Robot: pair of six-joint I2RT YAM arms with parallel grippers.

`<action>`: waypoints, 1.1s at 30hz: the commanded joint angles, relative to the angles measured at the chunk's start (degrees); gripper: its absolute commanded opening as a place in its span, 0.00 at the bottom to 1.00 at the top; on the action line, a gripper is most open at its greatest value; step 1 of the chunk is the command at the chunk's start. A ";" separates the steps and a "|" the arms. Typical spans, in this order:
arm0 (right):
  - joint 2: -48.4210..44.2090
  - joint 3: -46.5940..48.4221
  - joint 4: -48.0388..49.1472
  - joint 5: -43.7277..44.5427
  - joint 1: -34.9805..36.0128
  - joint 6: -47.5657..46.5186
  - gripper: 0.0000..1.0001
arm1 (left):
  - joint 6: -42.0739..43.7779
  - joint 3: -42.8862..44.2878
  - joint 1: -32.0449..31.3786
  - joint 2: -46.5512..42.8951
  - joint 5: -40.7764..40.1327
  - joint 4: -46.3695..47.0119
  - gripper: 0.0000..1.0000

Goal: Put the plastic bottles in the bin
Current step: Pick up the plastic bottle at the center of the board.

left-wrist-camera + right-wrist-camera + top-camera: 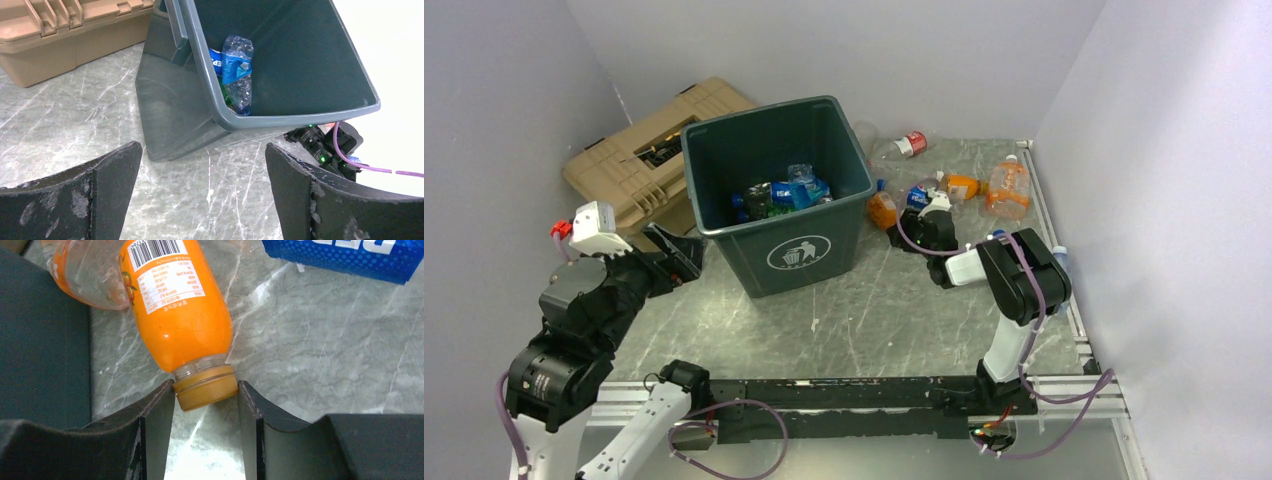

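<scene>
Two pads of right gripper bracket cap of orange bottle, both touching: partly closed pinch on cap. Bottle lies flat on table. Long axis runs straight away from gripper, cap nearest, body beyond. Blue-labelled bottle off to right, apart. Bin just left of right gripper, several bottles inside. Left gripper wide open, empty, at bin's left side. Right arm nearer loose bottles.

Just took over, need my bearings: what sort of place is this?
Probably a lab robot test cell: plain white walls box in a marble-patterned table, two arms bolted to a rail, bin and plastic bottles as props.
</scene>
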 commanded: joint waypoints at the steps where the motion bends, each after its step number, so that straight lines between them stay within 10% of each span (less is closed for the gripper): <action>1: -3.47 -3.13 2.91 -0.73 0.61 -0.33 0.32 | -0.61 0.04 -0.11 -0.70 0.42 1.57 0.99; 9: -21.54 -9.96 -5.20 8.05 3.98 0.90 0.00 | -0.59 0.57 -0.11 -0.66 -0.44 3.73 0.99; 22: -71.70 -4.74 -49.09 18.76 12.85 3.48 0.00 | -0.05 2.87 -0.08 5.34 -1.43 19.99 0.99; 33: -82.56 11.30 -67.98 -14.23 12.85 -5.93 0.00 | 2.04 18.89 -0.10 28.75 43.00 29.02 0.96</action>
